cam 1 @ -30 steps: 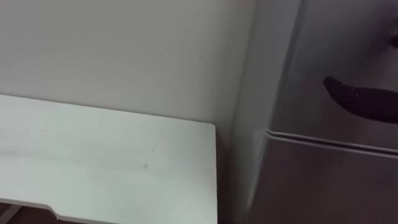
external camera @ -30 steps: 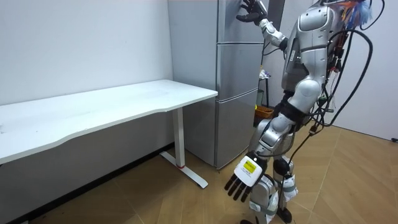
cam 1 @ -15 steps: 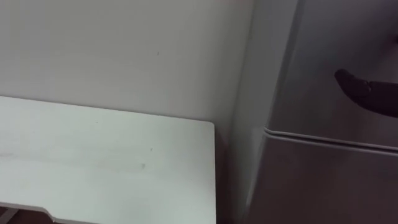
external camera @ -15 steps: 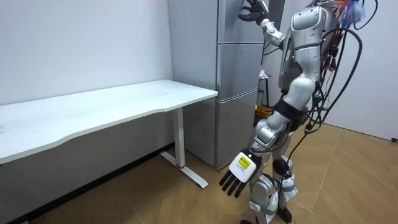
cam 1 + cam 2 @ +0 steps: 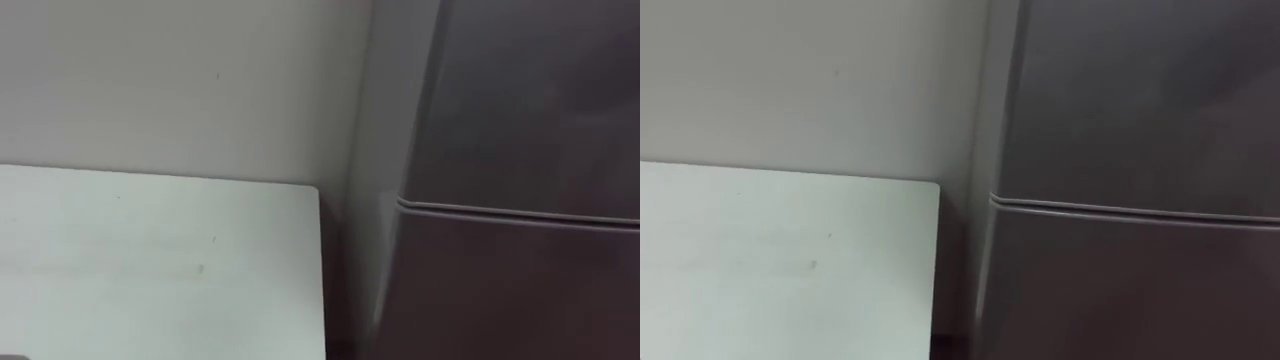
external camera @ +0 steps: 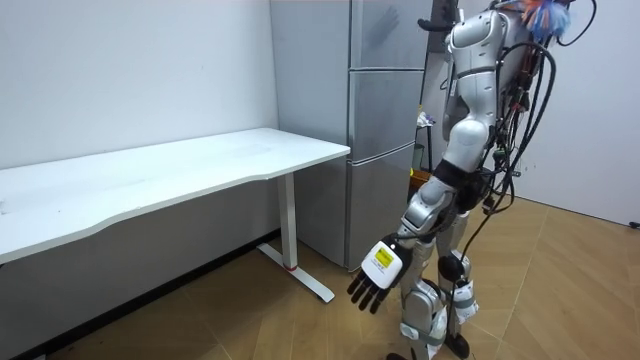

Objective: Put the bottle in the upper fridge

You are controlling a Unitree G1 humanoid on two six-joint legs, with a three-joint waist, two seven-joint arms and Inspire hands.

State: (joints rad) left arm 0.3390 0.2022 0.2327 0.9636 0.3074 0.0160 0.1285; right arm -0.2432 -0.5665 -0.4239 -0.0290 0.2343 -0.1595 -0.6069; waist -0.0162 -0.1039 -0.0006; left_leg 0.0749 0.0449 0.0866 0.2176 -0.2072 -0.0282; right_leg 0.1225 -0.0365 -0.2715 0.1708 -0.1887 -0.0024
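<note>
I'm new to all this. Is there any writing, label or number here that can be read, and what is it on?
No text here can be read.
Tag on the back of the left hand: yellow and white, with print too small to read.
Fridge: no writing to be seen on its doors.
Table: plain white, no writing.

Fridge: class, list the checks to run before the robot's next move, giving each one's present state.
1. Upper door open: not ok, shut, flush with the lower door.
2. Left hand free: ok, hanging open, holding nothing.
3. Bottle in right hand, raised by the fridge: cannot tell.
4. Robot at the fridge: ok, standing beside it.
5. Table out of the door's way: ok, it stands at the fridge's side.
</note>
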